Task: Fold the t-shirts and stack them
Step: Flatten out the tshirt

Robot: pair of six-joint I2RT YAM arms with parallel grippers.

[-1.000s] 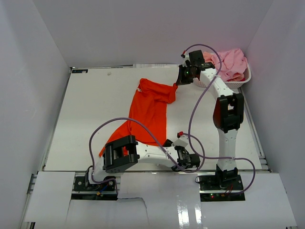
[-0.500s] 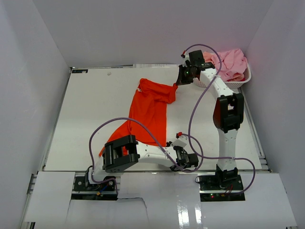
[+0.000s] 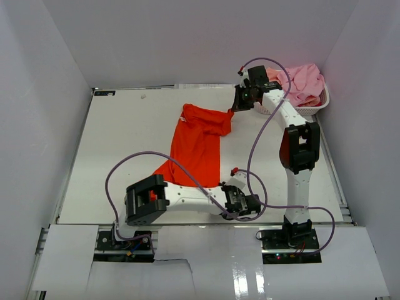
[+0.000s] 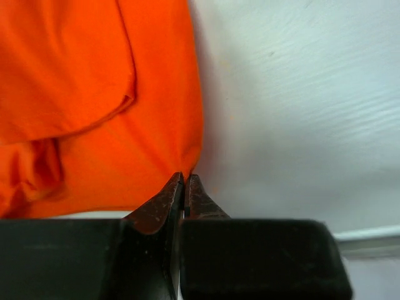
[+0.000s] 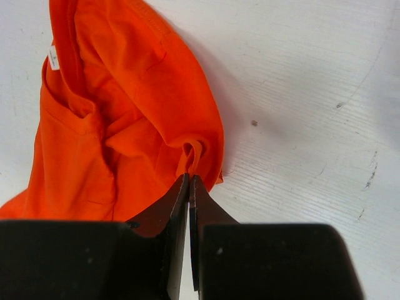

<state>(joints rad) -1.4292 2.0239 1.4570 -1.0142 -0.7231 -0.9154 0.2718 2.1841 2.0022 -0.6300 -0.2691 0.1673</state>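
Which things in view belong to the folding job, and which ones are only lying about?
Job:
- bright orange-red cloth t-shirt
- light pink cloth t-shirts, heaped at the far right

Lying about:
- white perforated plastic basket, holding the pink heap

Soft matt orange cloth t-shirt (image 3: 197,144) on a faintly scuffed white table (image 3: 125,144)

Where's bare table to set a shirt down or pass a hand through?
Widest bare patch: table left of the orange shirt, up to the left wall. Narrower strip between the shirt and the far wall. Right side is crowded: right arm, and the basket of pink shirts in the far right corner.
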